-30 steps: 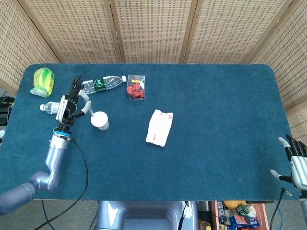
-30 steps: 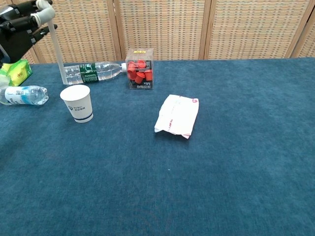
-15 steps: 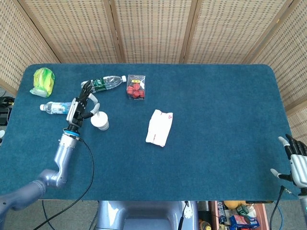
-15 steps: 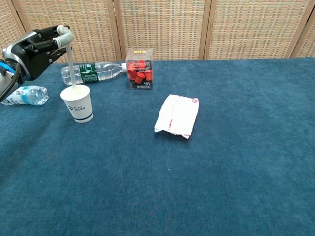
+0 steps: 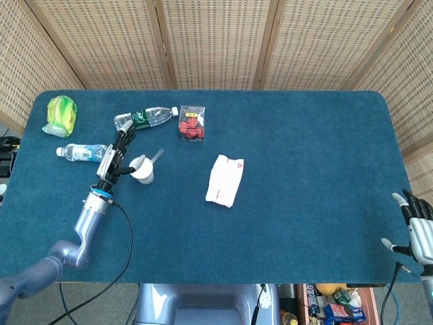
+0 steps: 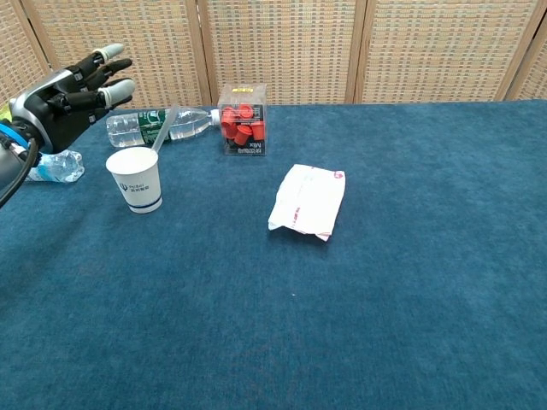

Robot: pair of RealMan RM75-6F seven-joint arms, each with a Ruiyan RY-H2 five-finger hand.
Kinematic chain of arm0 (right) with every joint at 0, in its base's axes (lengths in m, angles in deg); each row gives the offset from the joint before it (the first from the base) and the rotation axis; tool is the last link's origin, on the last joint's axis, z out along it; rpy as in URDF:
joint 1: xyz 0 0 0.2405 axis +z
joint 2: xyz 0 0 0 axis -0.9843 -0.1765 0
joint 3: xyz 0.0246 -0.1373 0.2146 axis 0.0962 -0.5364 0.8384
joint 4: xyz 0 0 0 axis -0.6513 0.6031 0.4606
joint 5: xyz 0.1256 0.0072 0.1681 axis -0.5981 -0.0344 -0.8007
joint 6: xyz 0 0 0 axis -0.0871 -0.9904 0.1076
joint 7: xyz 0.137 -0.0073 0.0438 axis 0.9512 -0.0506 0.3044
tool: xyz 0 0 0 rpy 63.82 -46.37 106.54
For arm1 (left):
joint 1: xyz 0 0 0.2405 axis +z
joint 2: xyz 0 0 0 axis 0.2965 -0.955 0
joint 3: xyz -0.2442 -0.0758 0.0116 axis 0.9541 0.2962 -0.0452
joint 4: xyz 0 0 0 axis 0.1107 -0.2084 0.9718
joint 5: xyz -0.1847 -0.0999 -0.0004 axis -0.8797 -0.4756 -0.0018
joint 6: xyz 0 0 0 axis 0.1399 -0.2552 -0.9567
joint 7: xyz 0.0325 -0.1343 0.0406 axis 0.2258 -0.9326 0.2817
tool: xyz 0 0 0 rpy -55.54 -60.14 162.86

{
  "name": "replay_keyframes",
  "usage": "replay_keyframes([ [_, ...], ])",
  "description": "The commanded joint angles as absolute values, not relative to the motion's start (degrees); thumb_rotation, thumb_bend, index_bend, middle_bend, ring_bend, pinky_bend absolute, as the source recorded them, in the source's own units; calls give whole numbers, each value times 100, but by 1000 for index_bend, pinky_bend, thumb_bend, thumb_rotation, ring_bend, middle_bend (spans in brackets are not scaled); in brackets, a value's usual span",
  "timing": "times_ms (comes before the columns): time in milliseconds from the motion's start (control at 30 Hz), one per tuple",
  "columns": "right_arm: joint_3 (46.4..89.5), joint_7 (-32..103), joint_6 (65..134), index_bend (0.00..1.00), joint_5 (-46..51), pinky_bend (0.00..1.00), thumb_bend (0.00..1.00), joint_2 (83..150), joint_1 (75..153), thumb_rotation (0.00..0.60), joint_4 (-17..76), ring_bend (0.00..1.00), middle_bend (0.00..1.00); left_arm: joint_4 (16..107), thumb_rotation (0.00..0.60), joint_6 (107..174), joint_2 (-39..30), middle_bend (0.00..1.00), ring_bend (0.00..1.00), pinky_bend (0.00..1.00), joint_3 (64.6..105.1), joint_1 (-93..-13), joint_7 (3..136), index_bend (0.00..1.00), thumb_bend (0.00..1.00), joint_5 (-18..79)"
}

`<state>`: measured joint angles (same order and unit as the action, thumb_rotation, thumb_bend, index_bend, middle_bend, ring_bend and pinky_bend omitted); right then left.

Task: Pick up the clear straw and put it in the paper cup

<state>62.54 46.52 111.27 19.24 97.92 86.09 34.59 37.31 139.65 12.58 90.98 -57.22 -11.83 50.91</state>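
At the table's left side | clear straw [image 6: 162,128] stands in the paper cup [image 6: 135,178], leaning on its rim toward the red-cap box [image 6: 242,130] | left hand [image 6: 61,99] beside the cup, fingers spread, holding nothing | advice: withdraw up and leftward, clear of the leaning straw | right hand [image 5: 419,232] idle at table's edge, fingers apart.
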Motion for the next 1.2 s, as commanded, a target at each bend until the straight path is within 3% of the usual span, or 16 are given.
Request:
replay_keyframes([
  [33, 6245, 4656, 11166, 0, 1955, 0, 0, 9781, 8596, 600, 3480, 0, 0, 3963, 600, 14274, 1069, 0, 0, 0, 9102, -5598, -1254, 0, 367, 5184],
  [133, 6234, 4658, 11222, 0, 2000, 0, 0, 9769, 8579, 600, 3509, 0, 0, 4190, 600, 14660, 867, 0, 0, 0, 9079, -5462, -1062, 0, 367, 5312],
  [267, 6201, 4677, 11346, 0, 2106, 0, 0, 9742, 8538, 600, 3562, 0, 0, 4741, 600, 15268, 107, 0, 0, 0, 8824, -5166, 121, 0, 366, 5733],
  [467, 6171, 4722, 11482, 0, 2219, 0, 0, 9717, 8494, 600, 3597, 0, 0, 6043, 600, 15069, -1235, 0, 0, 0, 8353, -4731, 2952, 0, 362, 5761],
  [667, 6149, 4776, 11581, 0, 2304, 0, 0, 9698, 8465, 600, 3599, 0, 0, 7406, 600, 15076, -2054, 0, 0, 0, 8100, -4144, 5017, 0, 362, 5197],
  [1000, 6150, 4839, 11739, 0, 2371, 0, 0, 9667, 8412, 600, 3600, 0, 0, 8671, 600, 15729, -2534, 0, 0, 0, 7486, -3159, 6943, 0, 361, 4974],
  [1200, 6159, 4857, 11928, 0, 2427, 0, 0, 9653, 8342, 600, 3596, 0, 0, 8915, 600, 16423, -2425, 0, 0, 0, 7218, -2606, 7459, 0, 361, 5388],
])
